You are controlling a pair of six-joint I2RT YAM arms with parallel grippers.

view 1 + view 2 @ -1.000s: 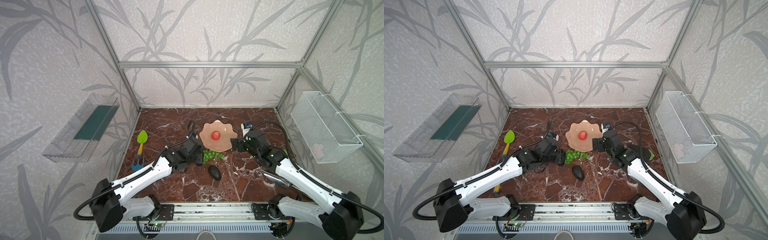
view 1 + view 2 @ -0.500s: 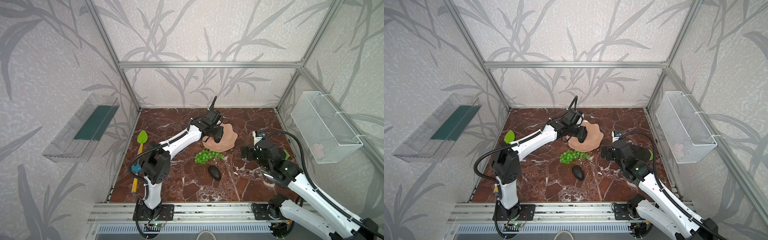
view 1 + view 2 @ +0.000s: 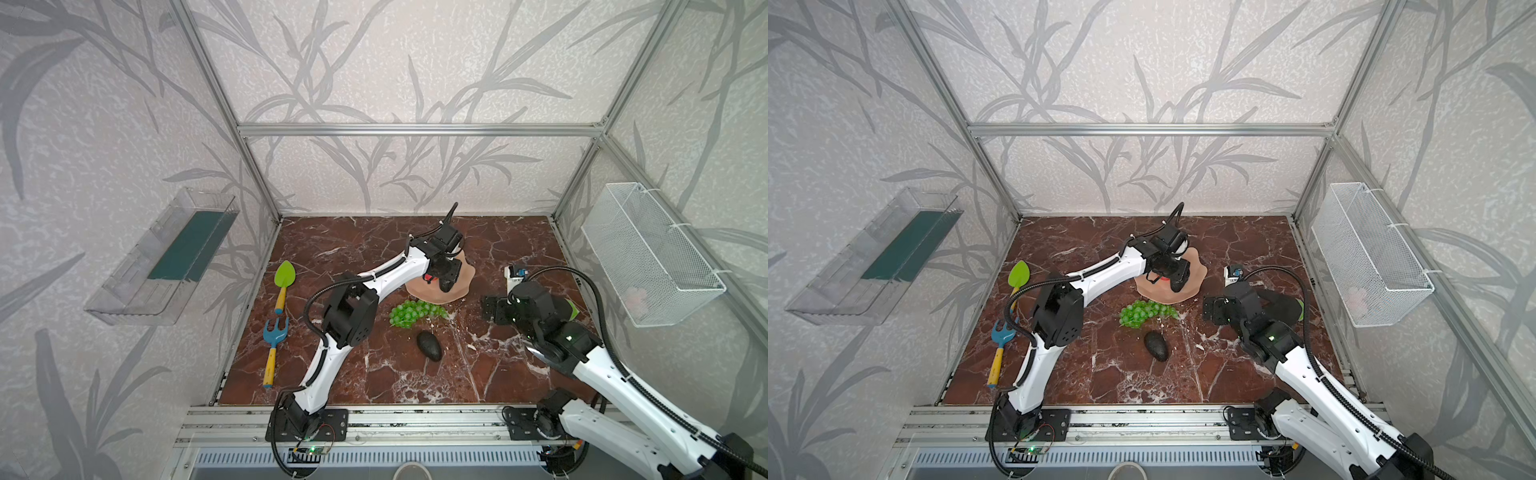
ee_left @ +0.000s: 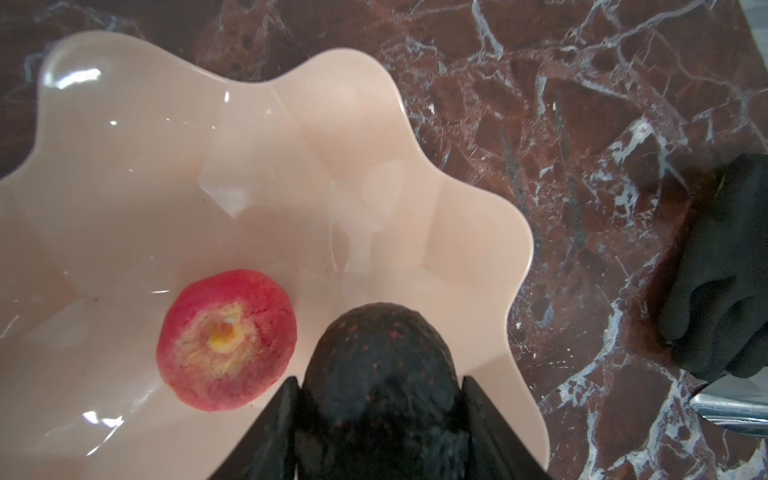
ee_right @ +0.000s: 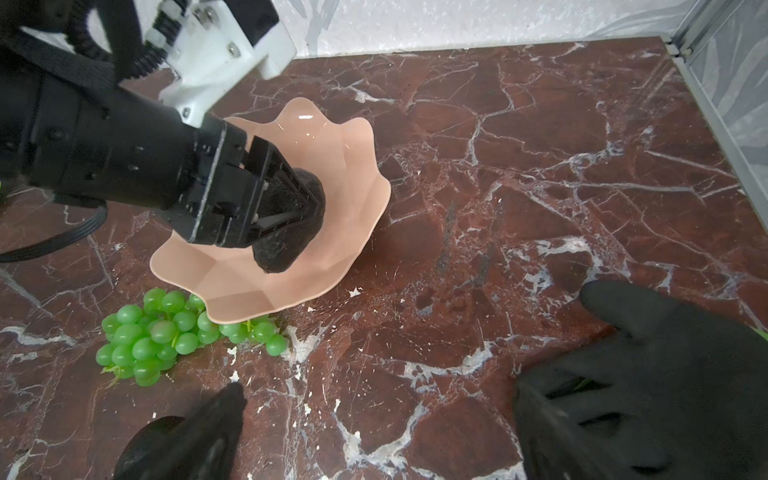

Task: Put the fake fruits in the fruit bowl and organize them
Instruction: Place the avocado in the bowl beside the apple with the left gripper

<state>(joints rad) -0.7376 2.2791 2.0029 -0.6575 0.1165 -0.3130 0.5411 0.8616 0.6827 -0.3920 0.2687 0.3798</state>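
Since one second earlier, left gripper (image 3: pixel 445 283), clamping dark pear-shaped avocado (image 4: pixel 380 353), moves over centre-frame glossy peach-pink scalloped bowl (image 3: pixel 430 294); right gripper (image 3: pixel 492 309) gapes wide.

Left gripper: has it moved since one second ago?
Yes. The left gripper went from beside the grapes toward the back wall, now over the bowl with an avocado.
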